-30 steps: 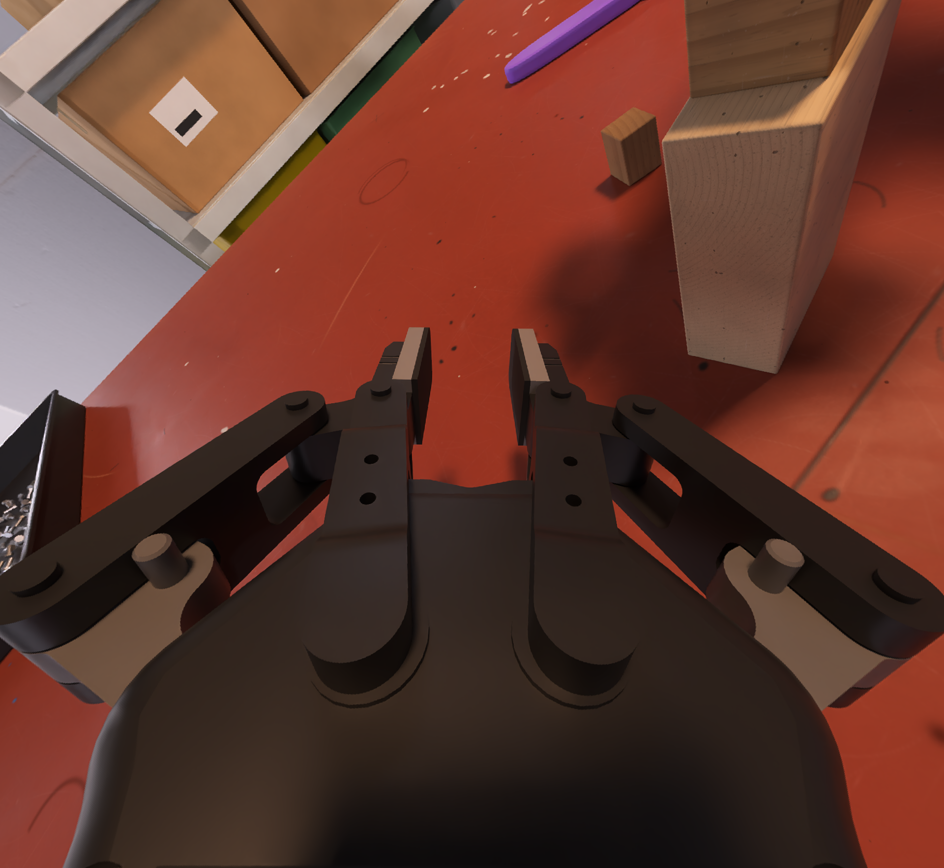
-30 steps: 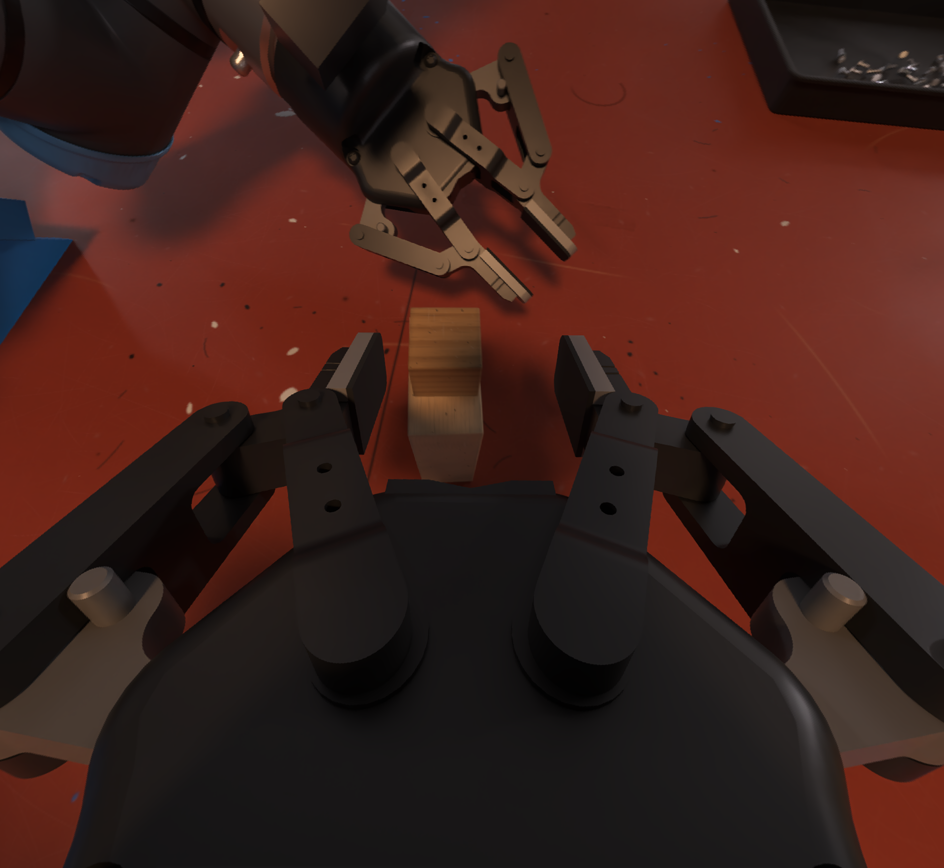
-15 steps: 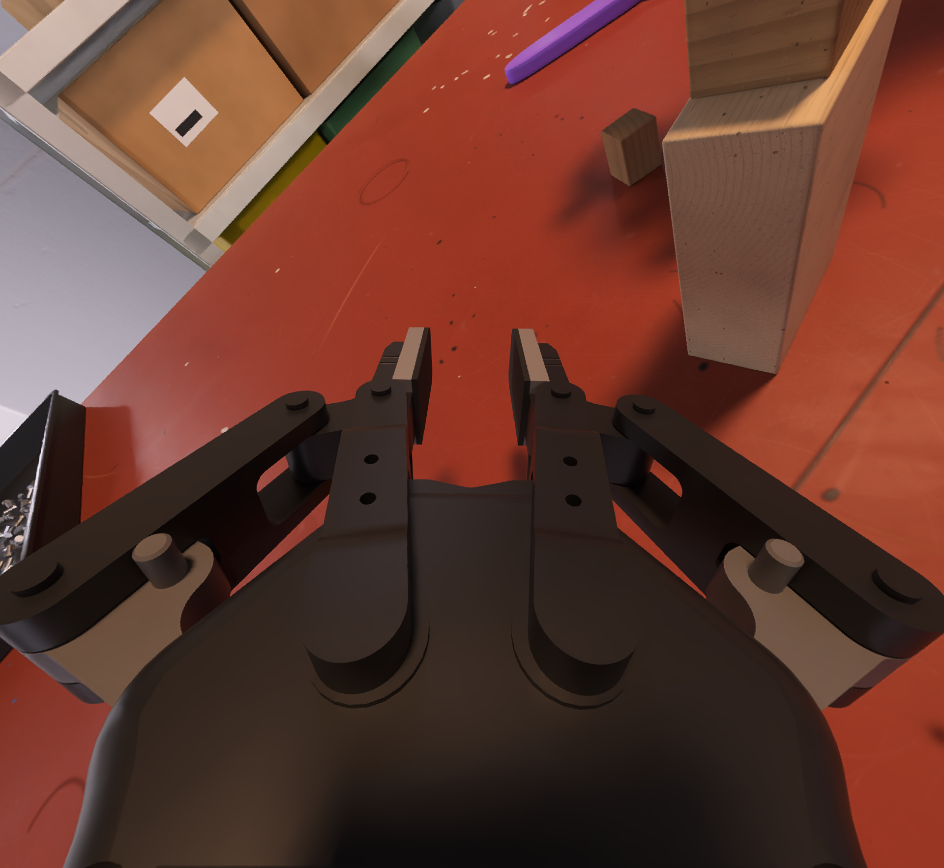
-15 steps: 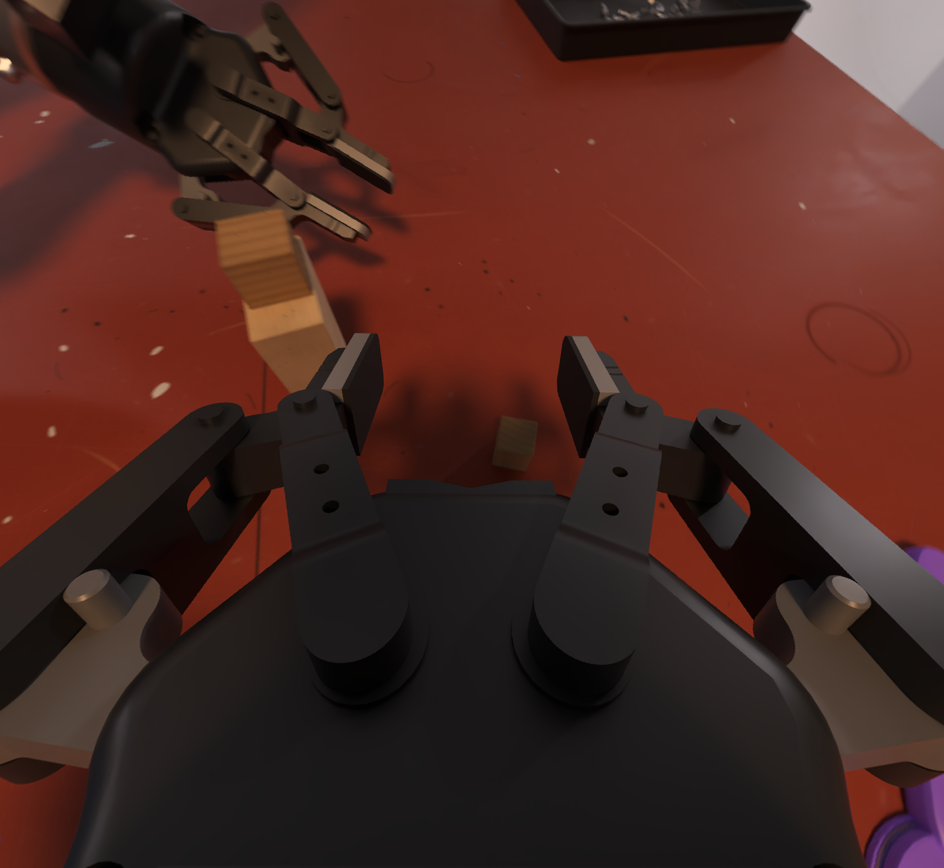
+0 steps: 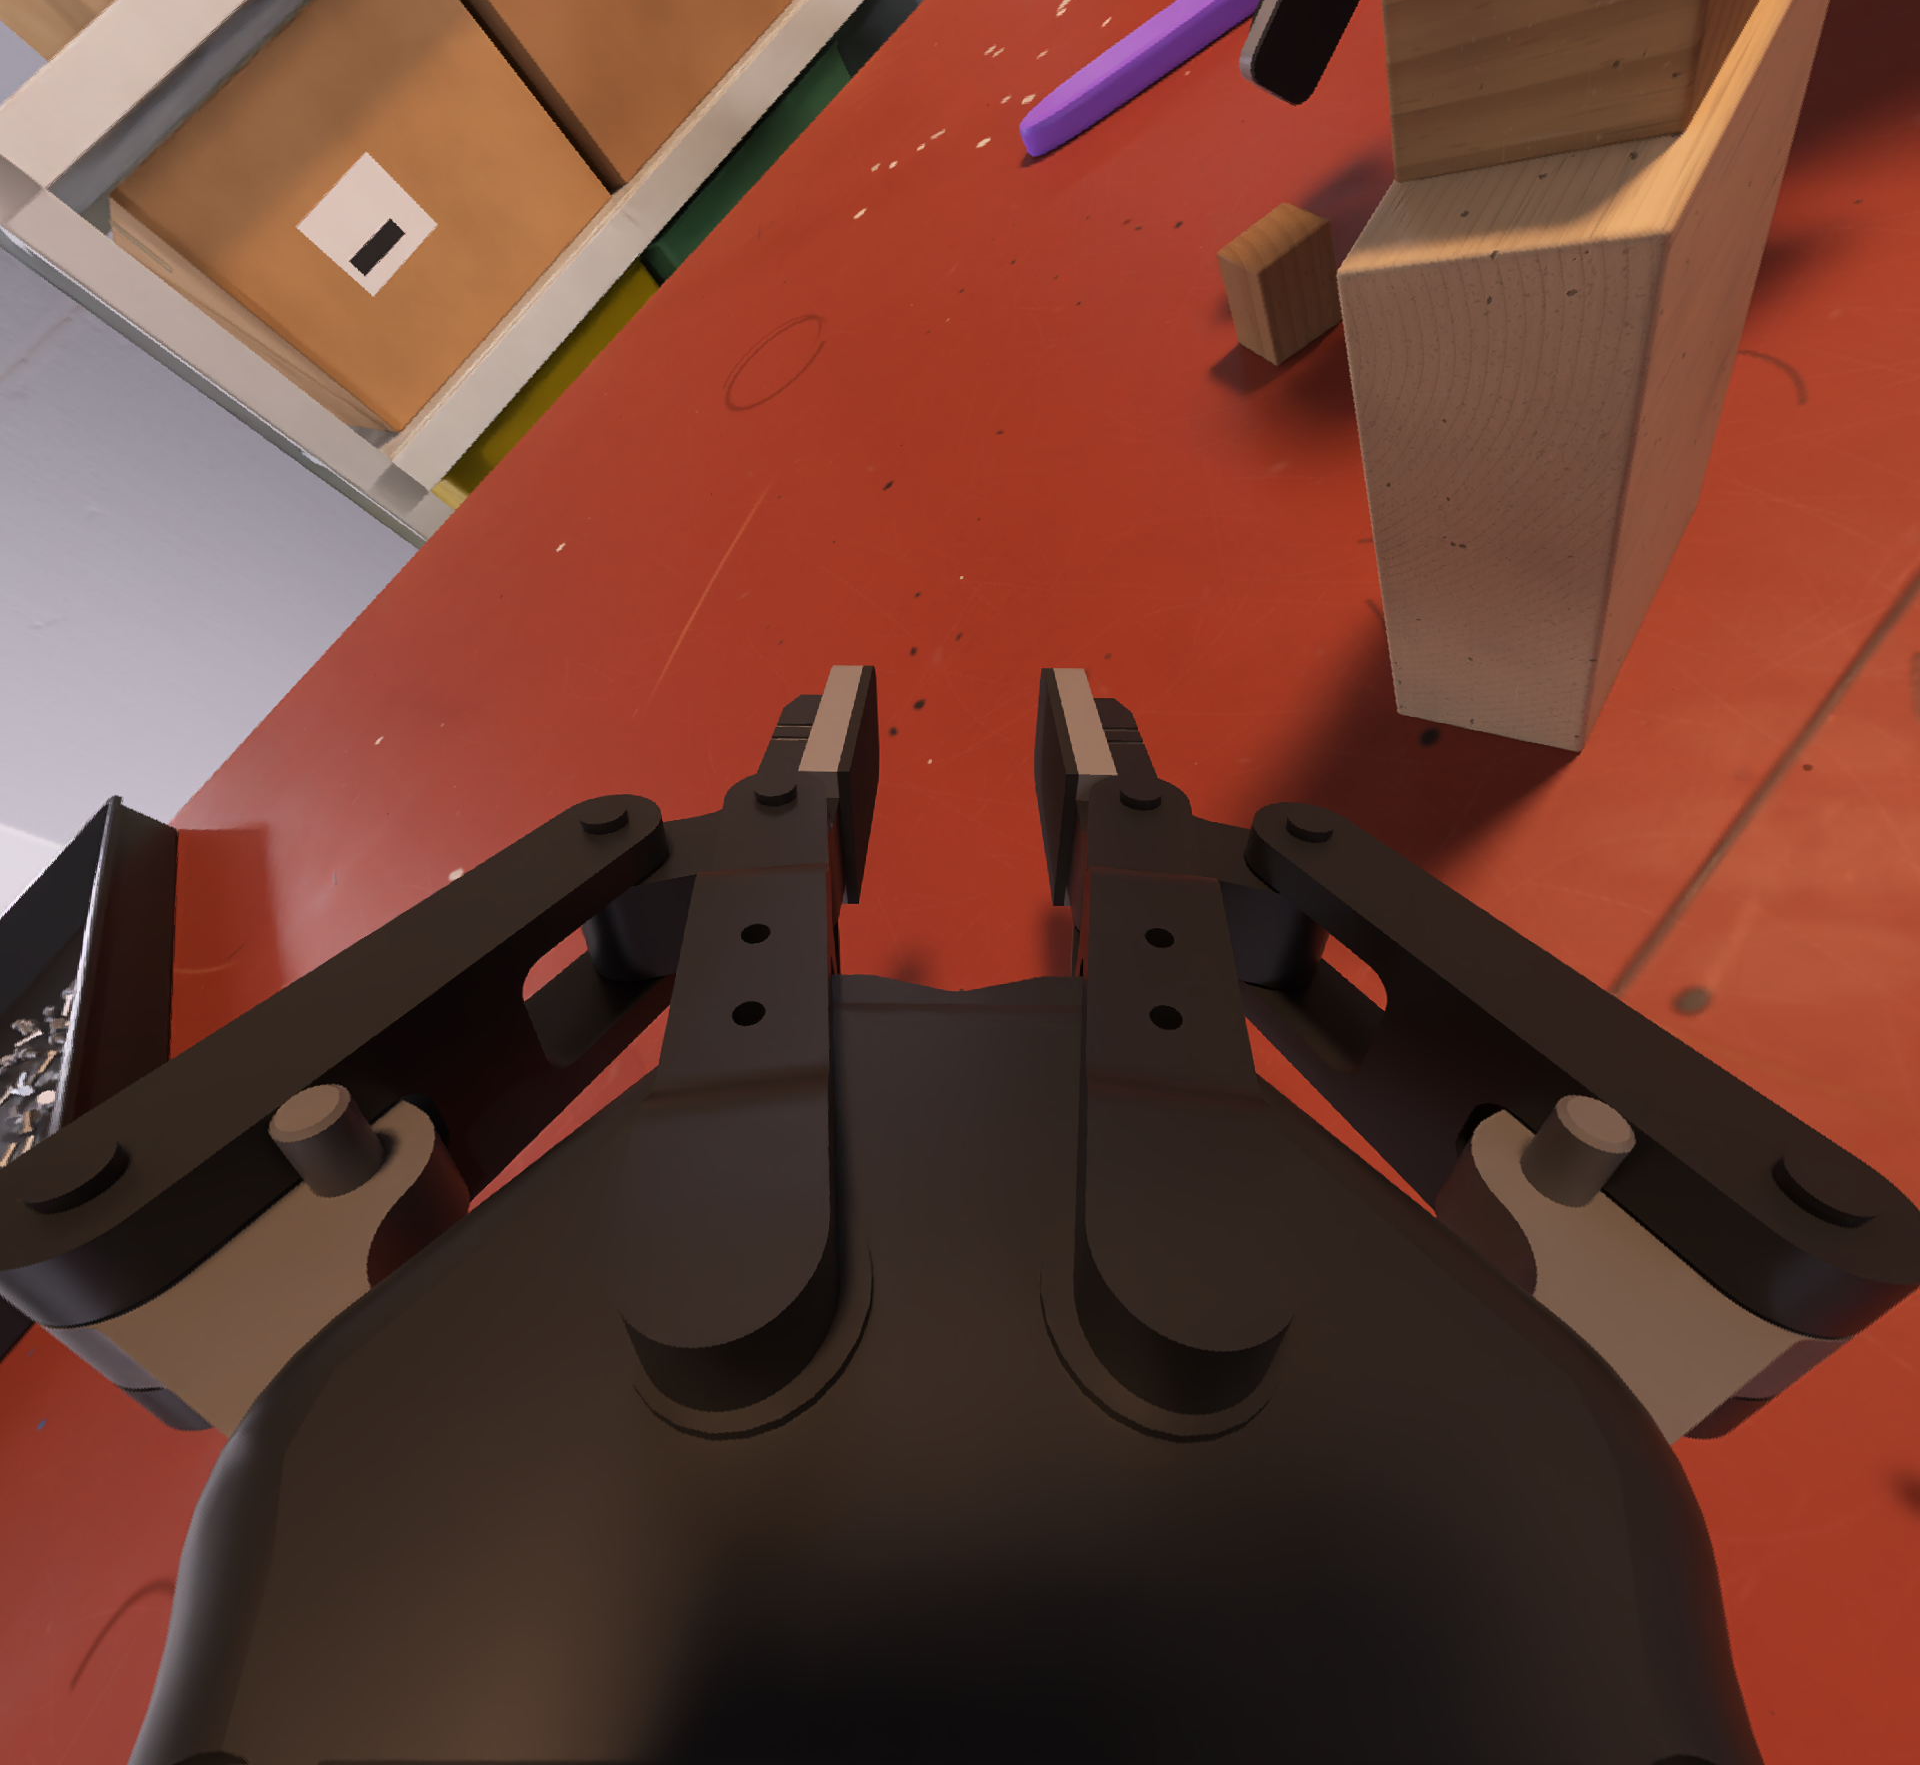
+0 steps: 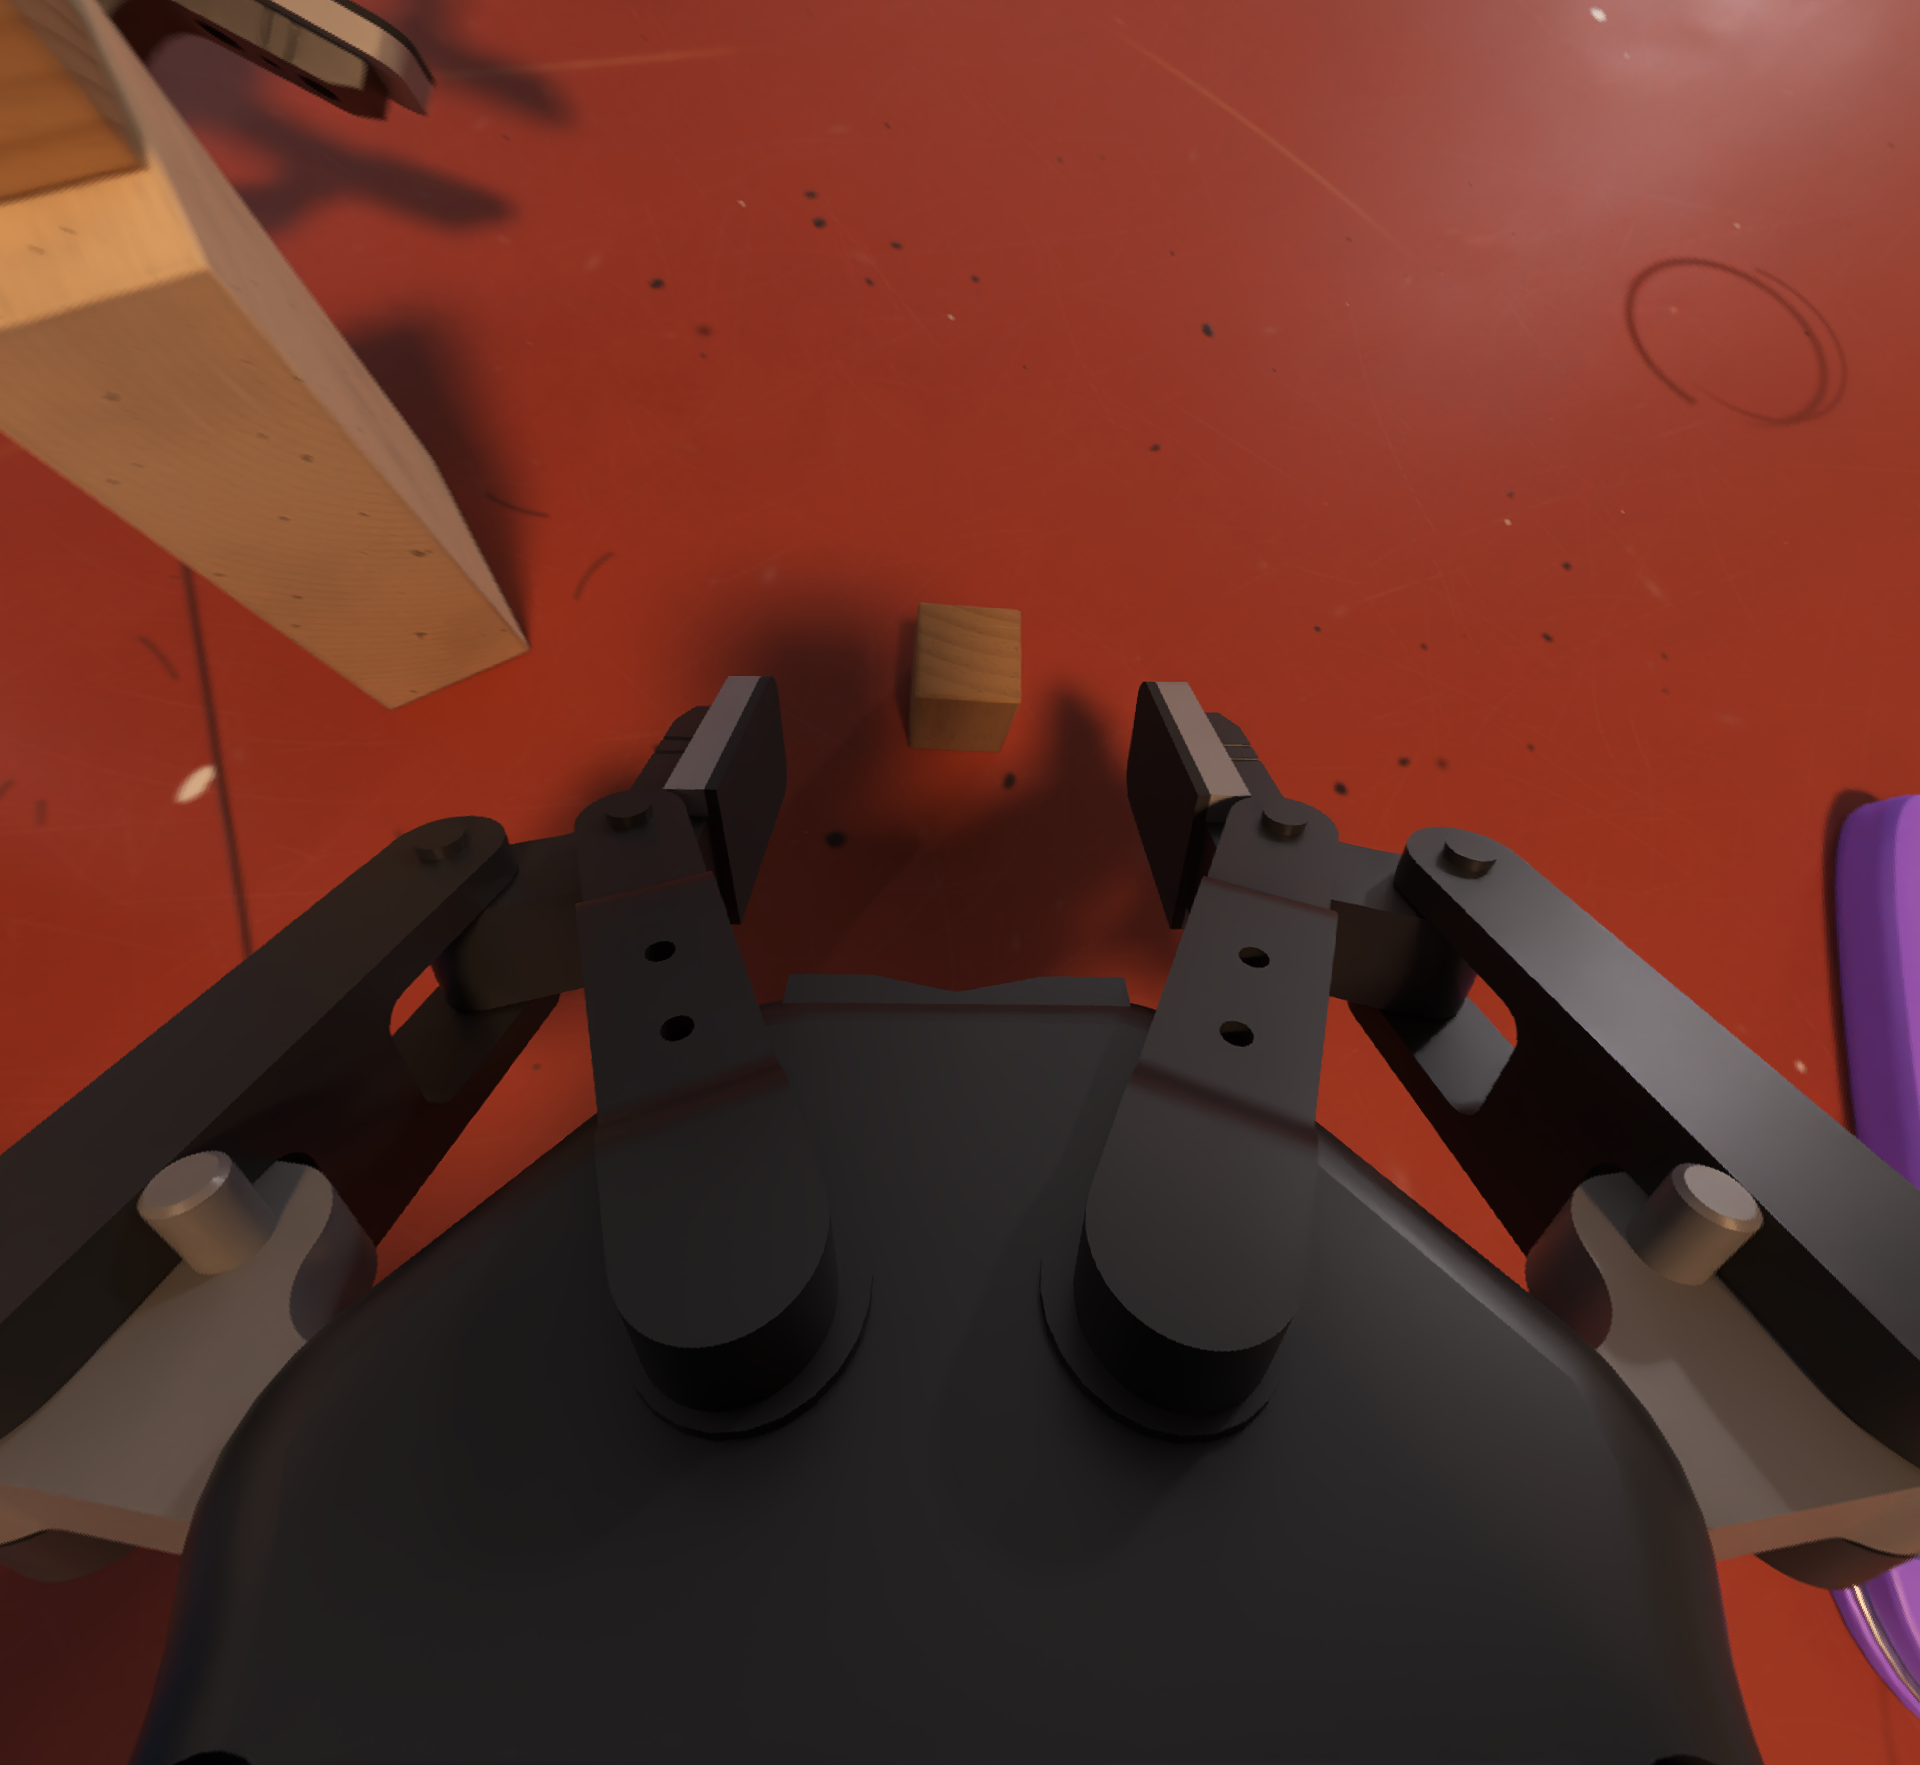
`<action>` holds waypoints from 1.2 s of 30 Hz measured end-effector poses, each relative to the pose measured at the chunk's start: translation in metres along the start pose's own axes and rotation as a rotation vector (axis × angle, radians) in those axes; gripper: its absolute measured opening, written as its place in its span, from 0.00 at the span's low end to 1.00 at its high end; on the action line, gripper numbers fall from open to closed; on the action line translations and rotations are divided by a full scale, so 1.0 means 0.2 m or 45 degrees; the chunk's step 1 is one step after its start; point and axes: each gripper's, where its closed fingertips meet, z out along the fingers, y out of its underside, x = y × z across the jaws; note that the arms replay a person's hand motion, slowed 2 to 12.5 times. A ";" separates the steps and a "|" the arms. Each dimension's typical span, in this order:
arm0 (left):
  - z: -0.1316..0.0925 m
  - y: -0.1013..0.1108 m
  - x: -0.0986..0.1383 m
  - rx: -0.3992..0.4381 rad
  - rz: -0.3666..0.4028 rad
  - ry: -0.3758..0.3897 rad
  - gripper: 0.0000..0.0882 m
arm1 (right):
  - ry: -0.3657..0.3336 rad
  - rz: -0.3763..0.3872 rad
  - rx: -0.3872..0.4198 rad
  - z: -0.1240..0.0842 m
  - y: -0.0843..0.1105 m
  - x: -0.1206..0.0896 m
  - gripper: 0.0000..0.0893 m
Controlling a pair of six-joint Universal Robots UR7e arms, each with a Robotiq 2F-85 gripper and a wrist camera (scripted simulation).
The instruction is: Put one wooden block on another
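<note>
Right gripper (image 6: 956, 780) is hanging over the red table (image 6: 1351, 468) with its jaws spread wide and nothing between them. A small wooden cube (image 6: 964, 676) is sitting on the table just ahead of the gap between the fingertips, touching neither pad.

Left gripper (image 5: 956, 770) is hovering low over bare table surface, jaws parted by a narrow gap, holding nothing. It is showing again in the right wrist view, upper left, as two dark fingers (image 6: 281, 32) beside the stack.

Tall pale wooden block (image 5: 1507, 468) is standing upright on the table, right of the left gripper. A second, darker-grained wooden block (image 5: 1538, 1) is resting on its top face, set toward one end. Both are appearing at the left edge of the right wrist view as well, with the tall block (image 6: 239, 427) well apart from the cube.

In the left wrist view the cube (image 5: 1278, 281) is showing left of the tall block's upper part, farther back on the table and clear of its base. Beyond it a purple tool (image 5: 1143, 63) is lying flat, partly covered by a dark finger of the other gripper. A shelf with cardboard boxes (image 5: 364, 188) is running along the table's far edge. A black tray (image 5: 62, 988) of small metal parts is sitting at the left border.
</note>
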 end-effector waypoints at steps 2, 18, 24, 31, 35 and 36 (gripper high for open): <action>0.00 0.00 0.00 -0.001 0.001 0.000 0.31 | 0.037 -0.006 -0.029 0.01 0.02 0.02 0.63; 0.00 0.00 0.01 -0.001 0.012 -0.002 0.31 | 0.109 -0.061 -0.138 0.08 0.10 0.05 0.52; 0.00 0.00 0.01 -0.003 0.014 -0.001 0.31 | 0.124 -0.108 -0.145 0.11 0.07 0.02 0.51; 0.00 0.00 0.01 -0.005 0.018 0.000 0.31 | 0.138 -0.146 -0.138 0.13 0.04 0.00 0.50; 0.00 0.00 0.01 -0.007 0.022 0.001 0.31 | 0.162 -0.159 -0.134 0.14 0.03 0.01 0.49; 0.00 0.00 0.01 -0.008 0.023 0.001 0.31 | 0.168 -0.162 -0.131 0.14 0.03 0.01 0.49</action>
